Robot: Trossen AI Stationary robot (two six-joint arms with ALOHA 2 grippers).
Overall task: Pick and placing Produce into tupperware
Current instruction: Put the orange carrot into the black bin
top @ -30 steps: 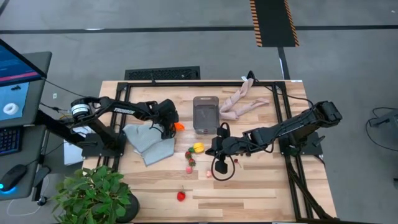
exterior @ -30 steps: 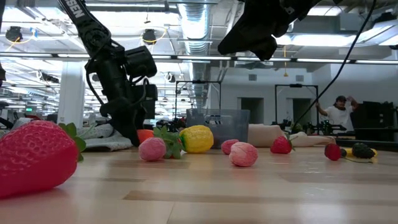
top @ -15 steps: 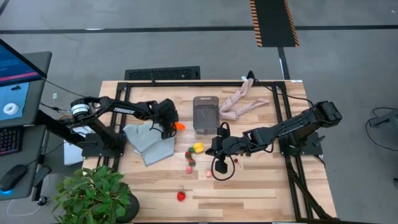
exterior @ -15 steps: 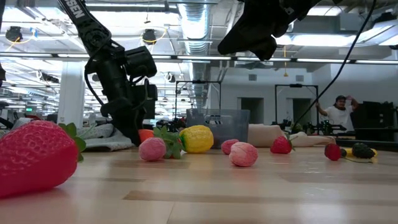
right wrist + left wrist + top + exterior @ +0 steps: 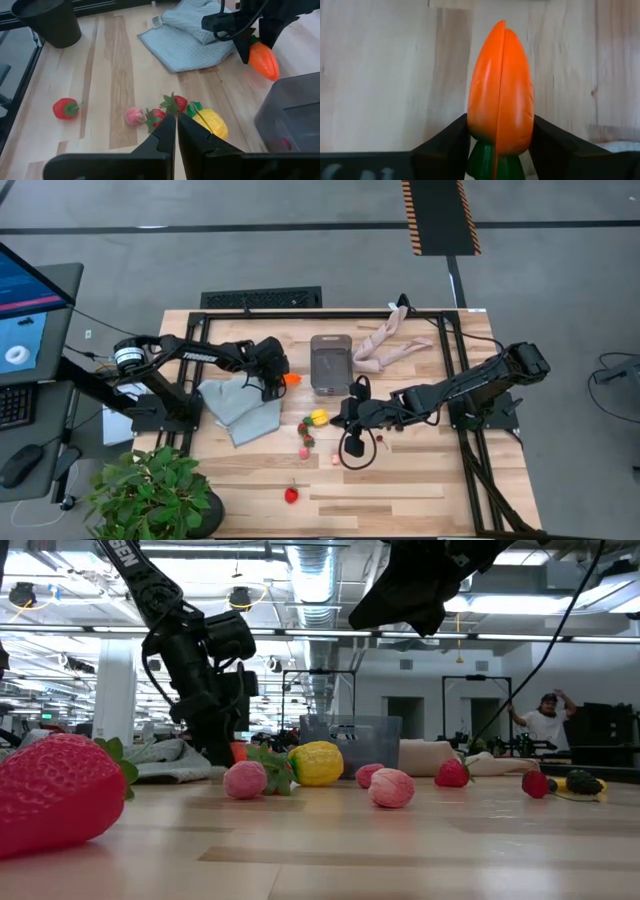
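My left gripper [image 5: 279, 375] is shut on the orange carrot [image 5: 292, 379], between the grey-blue cloth [image 5: 240, 405] and the clear tupperware [image 5: 331, 363]. The carrot also shows in the left wrist view [image 5: 501, 85] and the right wrist view [image 5: 263, 61]. My right gripper [image 5: 176, 131] is shut and empty above the table, just right of the yellow lemon [image 5: 319, 417]. Strawberries [image 5: 305, 427], pink berries [image 5: 304, 451] and a lone strawberry [image 5: 291, 495] lie on the wood. My left gripper pinches the carrot's thick end [image 5: 478, 131], just above its green top [image 5: 485, 161], between its two fingers [image 5: 447, 145]. The fingers come from the table's left, slanting down, and lie along the carrot. The tip points toward the tupperware, and the carrot looks lifted clear of the table.
A beige limb-shaped object [image 5: 388, 345] lies at the far right of the tupperware. A potted plant [image 5: 150, 495] stands at the near left corner. A black cable loop [image 5: 352, 448] hangs below my right arm. People stand in the room behind [image 5: 545, 720].
My left gripper has gone a little up and toward the table's right, toward the tupperware, carrying the carrot with it.
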